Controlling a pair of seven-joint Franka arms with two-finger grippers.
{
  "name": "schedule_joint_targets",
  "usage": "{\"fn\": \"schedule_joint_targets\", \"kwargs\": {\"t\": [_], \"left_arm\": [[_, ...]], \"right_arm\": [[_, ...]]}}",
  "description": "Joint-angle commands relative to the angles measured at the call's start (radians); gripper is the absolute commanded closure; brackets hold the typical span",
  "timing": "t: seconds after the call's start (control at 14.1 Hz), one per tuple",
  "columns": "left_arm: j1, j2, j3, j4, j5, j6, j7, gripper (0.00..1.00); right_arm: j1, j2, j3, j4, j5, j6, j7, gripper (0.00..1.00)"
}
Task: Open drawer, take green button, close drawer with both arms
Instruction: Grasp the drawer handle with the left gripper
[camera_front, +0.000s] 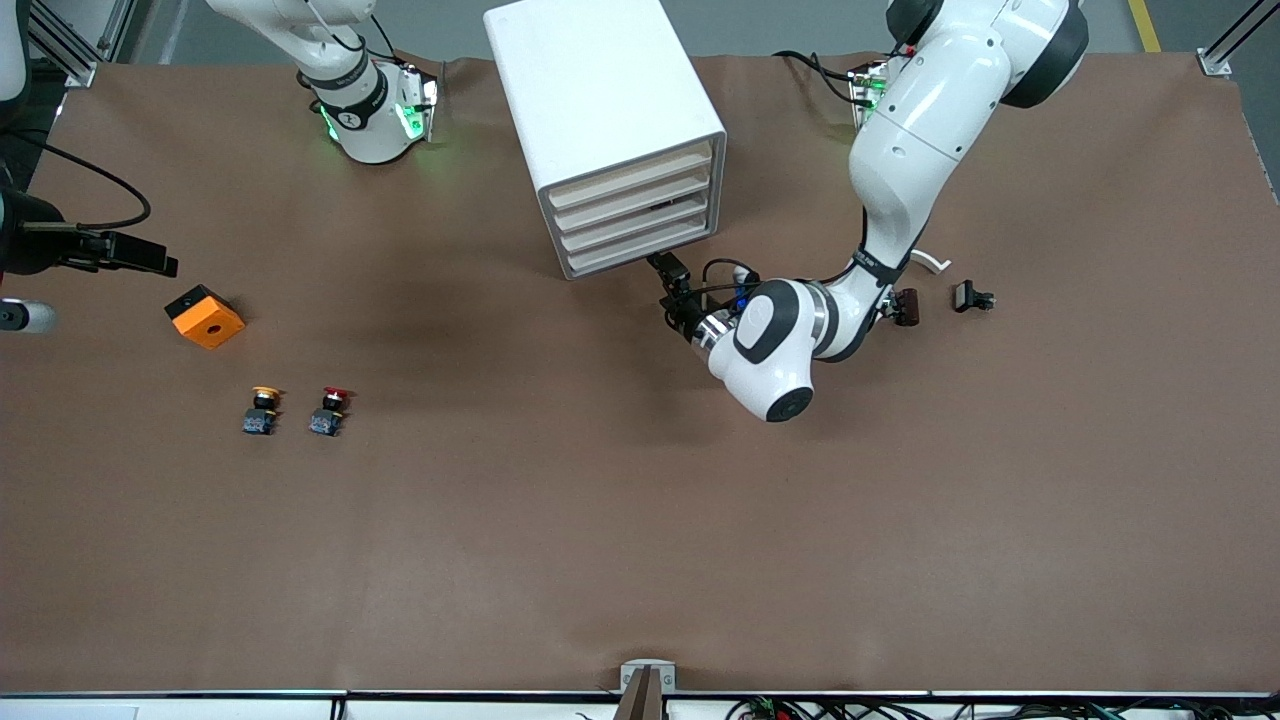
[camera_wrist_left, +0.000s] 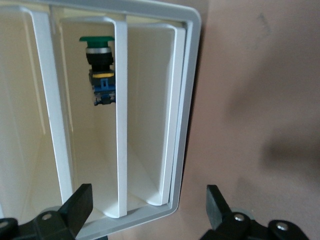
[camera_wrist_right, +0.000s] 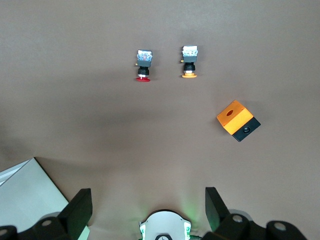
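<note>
The white drawer cabinet (camera_front: 600, 110) stands between the arms' bases, and its drawer fronts (camera_front: 640, 215) look pushed in. In the left wrist view I look into its front (camera_wrist_left: 187, 100). The green-capped button (camera_wrist_left: 99, 67) lies inside, on the second level up from the table. My left gripper (camera_front: 666, 290) hovers low, just in front of the lowest drawer. In the left wrist view it (camera_wrist_left: 147, 202) is open, with the cabinet's lower frame corner between its fingers and nothing gripped. My right gripper (camera_wrist_right: 147, 197) is open and empty, high over the table.
An orange box (camera_front: 205, 316) (camera_wrist_right: 237, 120) and the yellow-capped (camera_front: 262, 410) and red-capped (camera_front: 328, 410) buttons lie toward the right arm's end. Two small dark parts (camera_front: 905, 305) (camera_front: 972, 297) lie beside the left arm. My right gripper (camera_front: 100, 250) juts in near the orange box.
</note>
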Motion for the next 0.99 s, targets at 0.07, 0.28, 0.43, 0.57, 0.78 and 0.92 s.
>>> {"fn": "schedule_joint_targets", "kwargs": {"t": [0.07,0.28,0.43,0.57,0.78,0.92], "left_arm": [[-0.021,0.032,0.002,0.02,-0.102,-0.005,-0.039,0.07],[-0.058,0.04,0.002,0.009,-0.128,-0.014,-0.061,0.17],[-0.09,0.049,0.002,-0.002,-0.128,-0.017,-0.068,0.17],[-0.116,0.056,0.002,-0.006,-0.121,-0.037,-0.104,0.17],[-0.118,0.063,0.002,-0.006,-0.11,-0.141,-0.083,0.17],[-0.122,0.064,0.002,-0.006,-0.108,-0.146,-0.046,0.17]], "right_arm": [[-0.023,0.012,0.011,0.015,-0.001,-0.01,-0.003,0.0],[-0.031,0.013,0.011,0.015,0.0,-0.008,-0.001,0.0],[-0.033,0.013,0.011,0.015,0.005,-0.008,-0.001,0.0],[-0.033,0.013,0.011,0.015,0.003,-0.011,0.002,0.0],[-0.031,0.013,0.011,0.015,0.014,-0.007,0.008,0.0],[-0.033,0.013,0.011,0.015,0.014,-0.004,0.01,0.0]]}}
